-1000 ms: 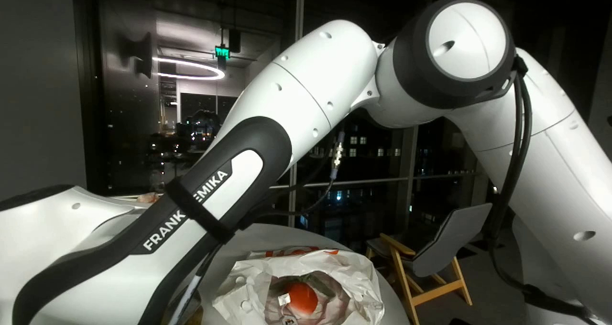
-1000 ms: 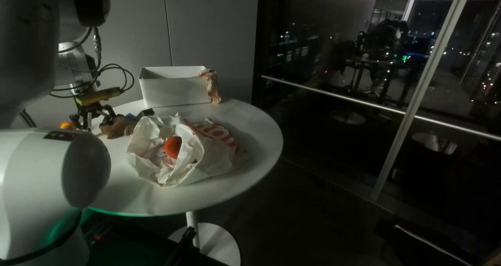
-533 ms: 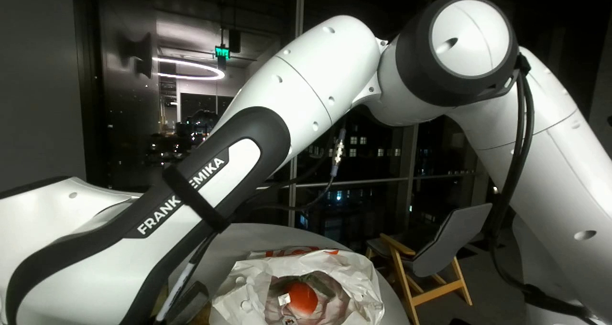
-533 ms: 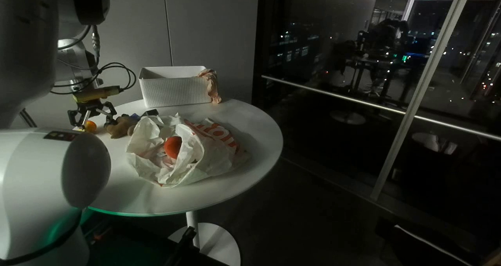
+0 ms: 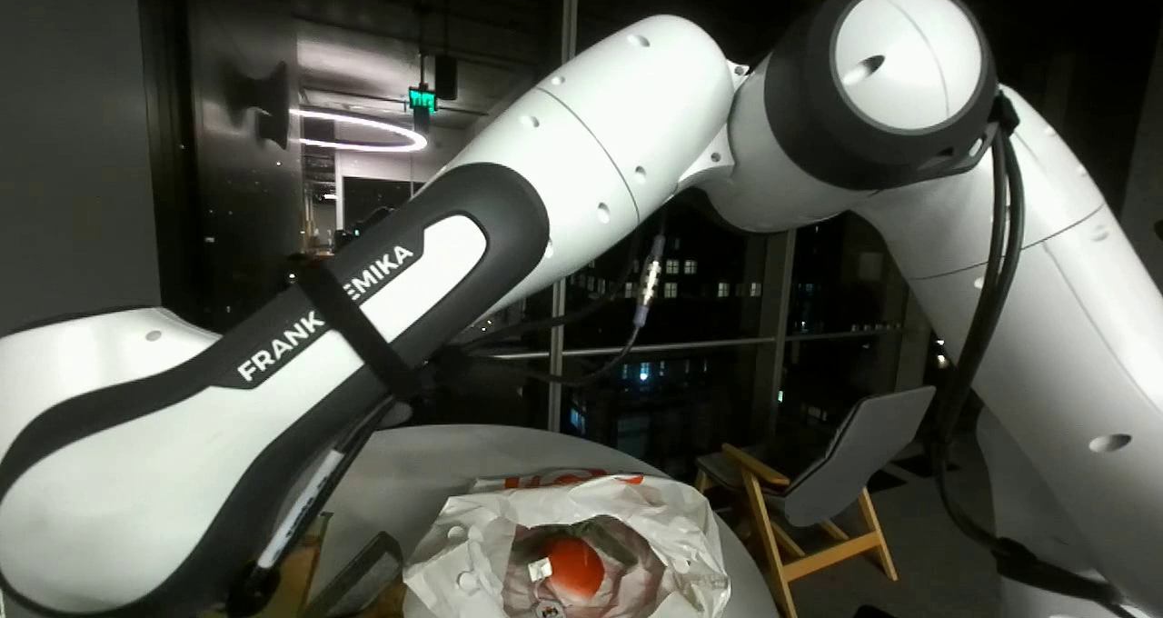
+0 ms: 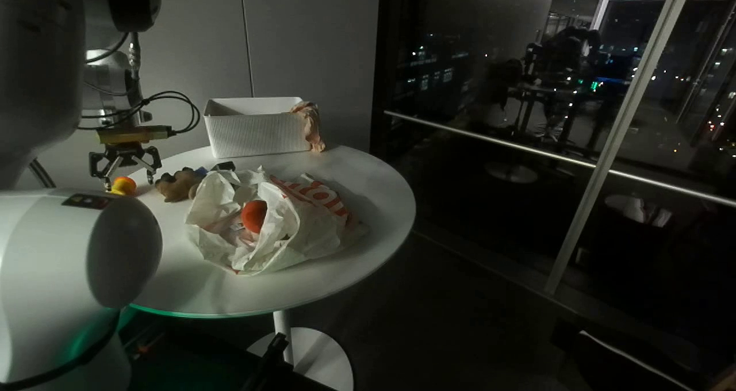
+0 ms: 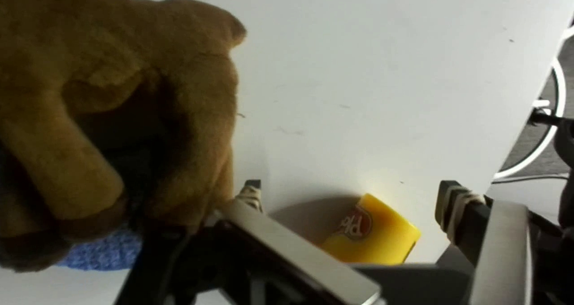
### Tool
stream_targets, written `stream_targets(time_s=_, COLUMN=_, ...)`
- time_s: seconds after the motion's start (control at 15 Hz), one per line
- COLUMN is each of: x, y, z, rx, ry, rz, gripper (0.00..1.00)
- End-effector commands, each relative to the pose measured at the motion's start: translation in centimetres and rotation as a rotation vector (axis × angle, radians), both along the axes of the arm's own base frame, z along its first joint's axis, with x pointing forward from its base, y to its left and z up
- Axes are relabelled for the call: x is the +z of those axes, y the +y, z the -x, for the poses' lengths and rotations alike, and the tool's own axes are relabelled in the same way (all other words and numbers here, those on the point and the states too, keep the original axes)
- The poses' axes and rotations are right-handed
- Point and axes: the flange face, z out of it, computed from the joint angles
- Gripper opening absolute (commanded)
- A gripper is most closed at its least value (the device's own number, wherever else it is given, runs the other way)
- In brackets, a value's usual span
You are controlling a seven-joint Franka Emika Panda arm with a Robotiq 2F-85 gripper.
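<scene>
The yellow tub [image 7: 385, 237] lies on the surface [image 7: 394, 85], and the wrist view shows it within the gap of my jaws, not outside of it. However, it is not in the middle: it is nearer to the fingertip [image 7: 453, 204] which is farther from the brown toy [image 7: 193, 85]. My jaws stand wide apart and grip nothing. Whether a fingertip touches the tub, or the tips are a little above it, I cannot say with certainty. One edge of the tub runs slanted to the line which joins my two fingertips; a part of it is hidden behind my own jaws, therefore I cannot tell its long axis.

The toy is just beside my other fingertip [image 7: 252, 196], on the outer side of the jaws; if they touch is also not clear. A blue piece [image 7: 101, 251] shows by the toy. On the far side of the toy from my jaws there is a white bag [image 6: 302, 238] with a red round thing [image 6: 253, 215] in its mouth, visible in both exterior views. Well apart from my jaws stands a white bin [image 6: 259, 133], with a pinkish cloth [image 6: 313, 127] over its edge.
</scene>
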Motion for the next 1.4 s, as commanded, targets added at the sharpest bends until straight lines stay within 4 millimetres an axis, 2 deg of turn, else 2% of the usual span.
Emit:
stream_targets(time_s=0.0, x=0.7, y=0.9, z=1.0, rx=-0.147, ry=0.092, rz=-0.047, gripper=1.0)
stream_targets(time_s=0.4, x=-1.5, y=3.6, z=1.8, rx=-0.229, ry=0.023, rz=-0.109, gripper=1.0)
stream_targets(time_s=0.6, x=-3.0, y=4.1, z=1.8, rx=-0.221, ry=-0.061, rz=-0.105, gripper=1.0)
stream_targets(time_s=0.67, x=-3.4, y=4.1, z=1.8, rx=-0.214, ry=-0.089, rz=-0.1, gripper=0.75)
stream_targets(time_s=0.73, x=-3.6, y=4.1, z=1.9, rx=-0.206, ry=-0.128, rz=-0.09, gripper=0.73)
stream_targets(time_s=0.87, x=-3.5, y=4.1, z=2.0, rx=-0.208, ry=-0.177, rz=-0.068, gripper=0.58)
stream_targets(time_s=1.0, x=-2.7, y=4.3, z=2.2, rx=-0.229, ry=-0.18, rz=-0.049, gripper=0.42)
stream_targets(time_s=1.2, x=-0.8, y=3.1, z=2.2, rx=-0.308, ry=-0.115, rz=-0.014, gripper=0.21)
stream_targets(time_s=1.33, x=1.1, y=0.6, z=1.6, rx=-0.4, ry=-0.122, rz=0.008, gripper=0.21)
